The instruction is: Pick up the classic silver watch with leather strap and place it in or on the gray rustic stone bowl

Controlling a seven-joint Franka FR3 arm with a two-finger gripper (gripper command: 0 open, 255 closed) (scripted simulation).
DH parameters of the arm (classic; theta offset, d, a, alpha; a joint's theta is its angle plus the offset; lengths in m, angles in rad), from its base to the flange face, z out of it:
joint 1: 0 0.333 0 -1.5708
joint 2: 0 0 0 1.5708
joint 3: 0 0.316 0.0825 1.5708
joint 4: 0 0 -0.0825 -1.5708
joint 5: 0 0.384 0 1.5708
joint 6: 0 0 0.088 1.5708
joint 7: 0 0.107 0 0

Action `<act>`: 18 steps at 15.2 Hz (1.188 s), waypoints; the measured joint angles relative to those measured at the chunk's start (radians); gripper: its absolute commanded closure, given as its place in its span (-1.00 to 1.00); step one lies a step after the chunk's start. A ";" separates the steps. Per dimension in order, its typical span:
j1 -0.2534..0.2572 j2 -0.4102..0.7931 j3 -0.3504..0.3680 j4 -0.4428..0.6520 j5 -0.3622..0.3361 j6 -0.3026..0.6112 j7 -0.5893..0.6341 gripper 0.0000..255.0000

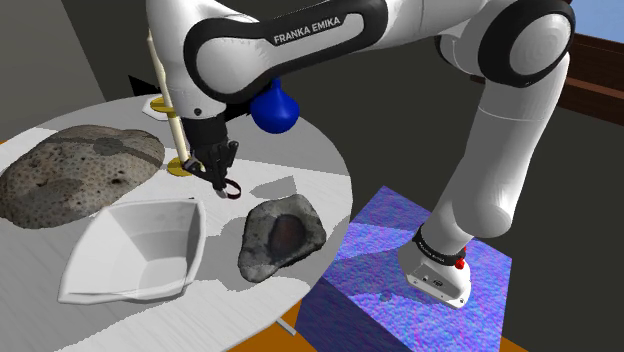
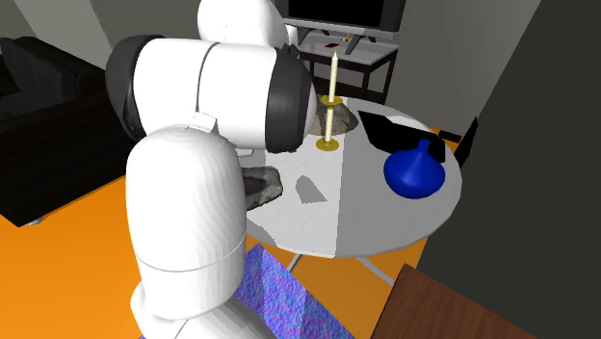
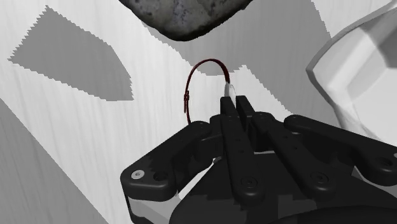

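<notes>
My gripper [image 1: 222,181] is shut on the watch [image 1: 231,188], a small silver case on a dark red strap loop. It holds the watch low over the white round table [image 1: 300,150], just beyond the grey stone bowl [image 1: 281,236] and a little to the shoulder view's left of it. In the wrist view the black fingers [image 3: 224,111] meet on the silver case, with the gripper [image 3: 232,100] tip at the strap [image 3: 191,89], and the stone bowl [image 3: 184,16] lies ahead. The arm hides most of the stone bowl [image 2: 264,186] in the second exterior view.
A white angular bowl [image 1: 135,250] sits at the table's near left, and a large flat stone dish [image 1: 75,172] lies behind it. A candlestick [image 1: 178,130] stands right behind the gripper, next to a blue vase [image 1: 272,108]. A dark tray [image 2: 405,130] sits near the blue vase [image 2: 414,171].
</notes>
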 measured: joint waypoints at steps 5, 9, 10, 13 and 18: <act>0.001 -0.010 0.003 0.054 0.004 -0.062 0.002 1.00; -0.001 -0.020 0.004 0.095 0.009 -0.112 0.002 1.00; 0.000 -0.019 0.004 0.108 0.009 -0.124 0.002 1.00; 0.000 -0.025 0.005 0.145 0.012 -0.167 0.004 1.00; -0.001 -0.070 0.013 0.142 0.033 -0.203 0.011 1.00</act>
